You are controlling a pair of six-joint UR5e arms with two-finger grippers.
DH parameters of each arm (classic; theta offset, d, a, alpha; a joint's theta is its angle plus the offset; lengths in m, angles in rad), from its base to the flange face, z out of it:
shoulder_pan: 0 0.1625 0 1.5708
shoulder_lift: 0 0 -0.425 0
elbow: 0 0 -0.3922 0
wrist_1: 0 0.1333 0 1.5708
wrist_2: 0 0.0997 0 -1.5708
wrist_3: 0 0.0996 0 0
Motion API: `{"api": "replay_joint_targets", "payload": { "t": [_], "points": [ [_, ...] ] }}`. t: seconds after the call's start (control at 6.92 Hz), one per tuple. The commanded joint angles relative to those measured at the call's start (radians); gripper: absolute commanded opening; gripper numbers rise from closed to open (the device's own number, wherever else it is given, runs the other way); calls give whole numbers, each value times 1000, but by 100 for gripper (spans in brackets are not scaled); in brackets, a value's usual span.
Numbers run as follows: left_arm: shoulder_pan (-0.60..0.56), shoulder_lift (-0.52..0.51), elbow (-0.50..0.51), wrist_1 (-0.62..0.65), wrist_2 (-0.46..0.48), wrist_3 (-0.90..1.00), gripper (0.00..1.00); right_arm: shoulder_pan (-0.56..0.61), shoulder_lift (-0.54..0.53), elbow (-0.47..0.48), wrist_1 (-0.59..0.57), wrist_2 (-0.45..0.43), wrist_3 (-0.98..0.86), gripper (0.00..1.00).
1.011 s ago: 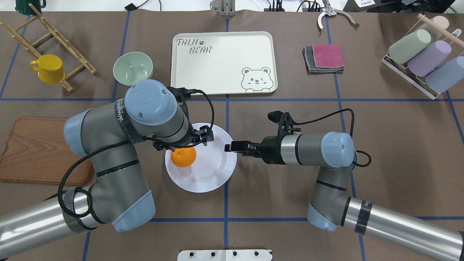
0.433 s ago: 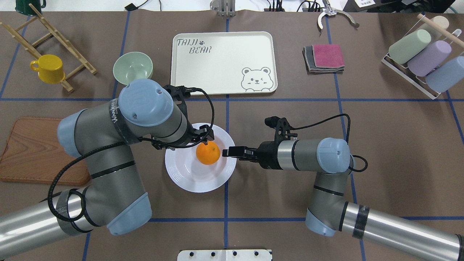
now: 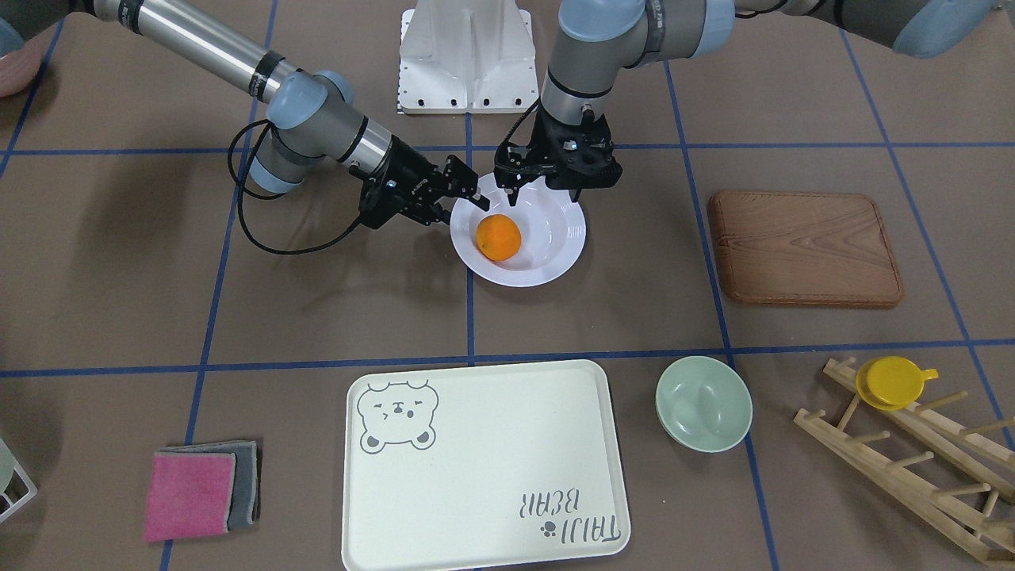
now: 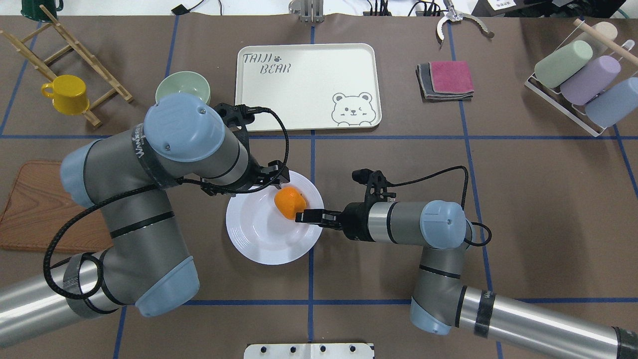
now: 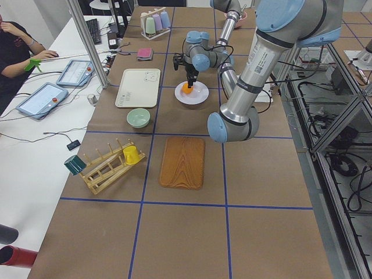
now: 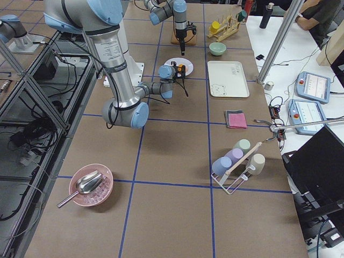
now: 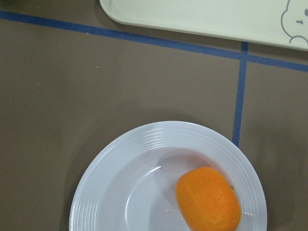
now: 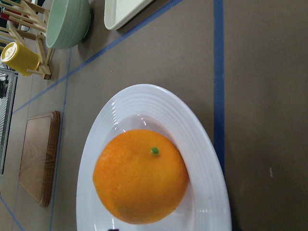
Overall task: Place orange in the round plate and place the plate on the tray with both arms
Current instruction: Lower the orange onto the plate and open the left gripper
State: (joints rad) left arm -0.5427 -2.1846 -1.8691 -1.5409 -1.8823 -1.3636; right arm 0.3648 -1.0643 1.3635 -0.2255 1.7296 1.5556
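Observation:
The orange (image 4: 290, 203) lies free in the white round plate (image 4: 259, 252), in its far right part, stem dimple up in the right wrist view (image 8: 140, 175). My left gripper (image 3: 543, 193) hangs open well above the plate, clear of the orange (image 3: 498, 236). My right gripper (image 4: 300, 217) is level with the plate's right rim, its tip reaching over that rim beside the orange; its jaws look apart with nothing between them. The cream tray (image 4: 309, 85) lies beyond the plate, bare.
A pale green bowl (image 4: 182, 89) stands left of the tray. A wooden board (image 4: 30, 209) lies at the left edge. A yellow cup (image 4: 67, 93) hangs on a wooden rack, folded cloths (image 4: 446, 80) lie right of the tray, and a cup rack (image 4: 583, 85) stands far right.
The orange rolled from the plate's left side to its far right part. My left arm rose a little. My right gripper slid left until its tip is over the rim.

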Motion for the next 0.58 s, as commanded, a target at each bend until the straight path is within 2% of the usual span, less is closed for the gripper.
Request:
{"api": "replay_joint_targets", "payload": {
  "t": [0.0, 0.43],
  "points": [
    [-25, 34, -25, -1, -29, 36, 98, 2, 3, 0, 37, 2, 12, 64],
    [-28, 34, -24, -1, -29, 44, 98, 19, 4, 9, 70, 4, 63, 24]
  ]
}}
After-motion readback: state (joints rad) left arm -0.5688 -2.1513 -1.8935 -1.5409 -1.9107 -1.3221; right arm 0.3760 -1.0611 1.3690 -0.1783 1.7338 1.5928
